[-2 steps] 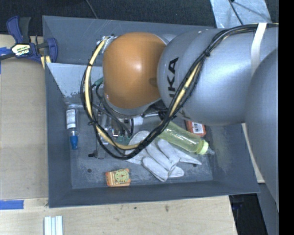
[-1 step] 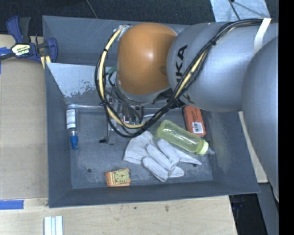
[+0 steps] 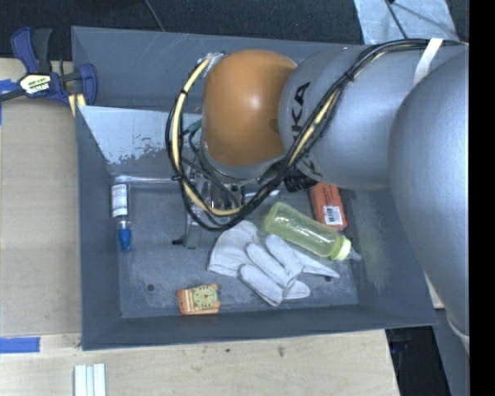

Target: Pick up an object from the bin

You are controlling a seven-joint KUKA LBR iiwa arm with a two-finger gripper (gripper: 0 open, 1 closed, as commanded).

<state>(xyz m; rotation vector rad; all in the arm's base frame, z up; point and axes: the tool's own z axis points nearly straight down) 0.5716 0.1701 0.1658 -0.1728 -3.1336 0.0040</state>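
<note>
The end effector (image 3: pixel 200 221) hung beside the white glove (image 3: pixel 260 264) in the middle of the bin (image 3: pixel 99 304), wide or narrow I could not tell, and the floppy glove might slip out if pinched by one edge.

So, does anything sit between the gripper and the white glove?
Nothing visible does. The gripper, under the orange cover, sits just left of the white glove. The green bottle lies at its right and the orange packet nearer the front wall, neither between them.
</note>
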